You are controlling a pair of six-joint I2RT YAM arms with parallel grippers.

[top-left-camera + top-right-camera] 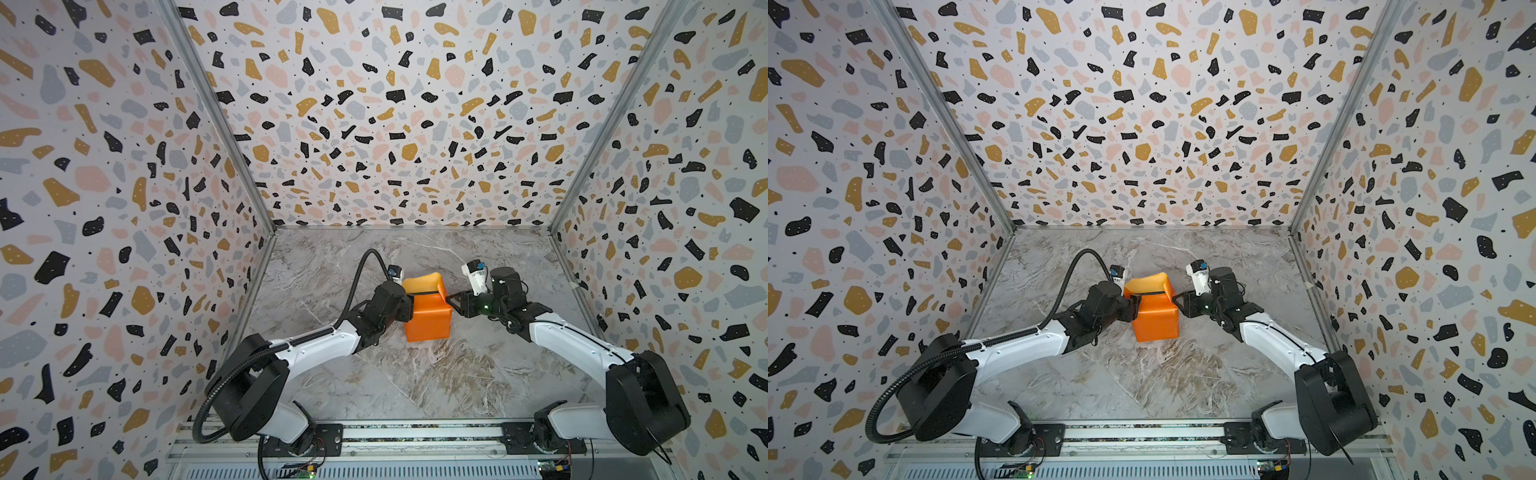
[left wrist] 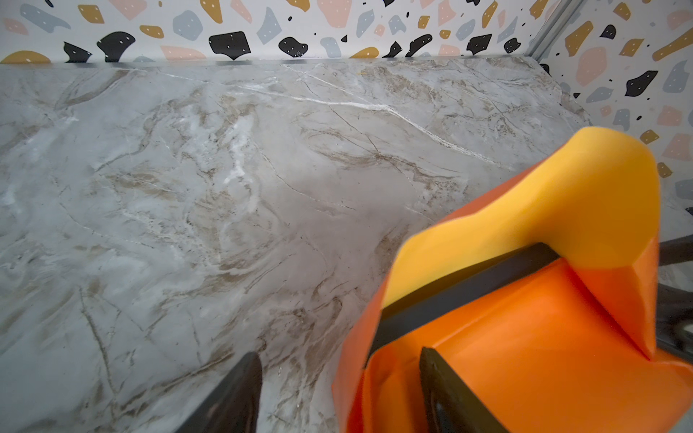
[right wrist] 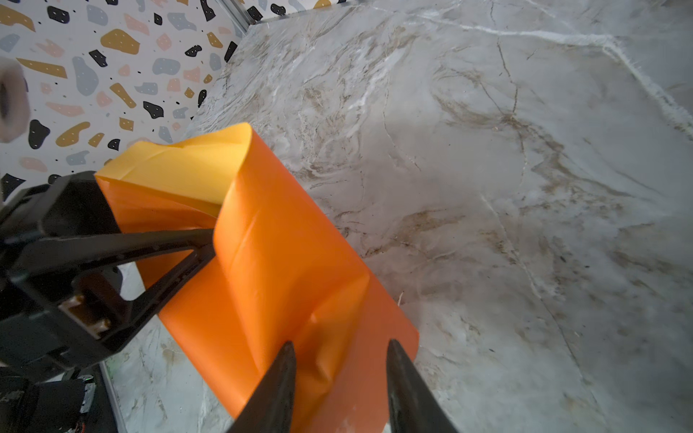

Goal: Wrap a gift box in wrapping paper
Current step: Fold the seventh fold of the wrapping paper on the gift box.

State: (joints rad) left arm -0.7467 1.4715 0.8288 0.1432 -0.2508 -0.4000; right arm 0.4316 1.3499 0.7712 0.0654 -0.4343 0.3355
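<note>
The wrapping paper [image 1: 428,318], a glossy sheet orange on one face and mustard-yellow on the other, stands folded into a boxy parcel at the middle of the grey marbled worktop [image 1: 374,374], between the two arms. A yellow flap [image 1: 422,282] curls up loose along its far top edge. The small dark navy gift box is covered; only a thin dark strip [image 2: 468,288] under that flap might be its edge, and I cannot tell. The black two-fingered left hand [image 2: 339,354] is at the parcel's left side, jaws spread wide and gripping nothing: one finger [image 2: 232,393] is over bare worktop and the other [image 2: 450,390] is over the orange top, both cut off by the left wrist view's border. The black right hand [image 3: 339,345] is partly open at the parcel's right-end fold, its blurred fingertips on either side of a creased tuck. Whether they touch the paper is unclear.
</note>
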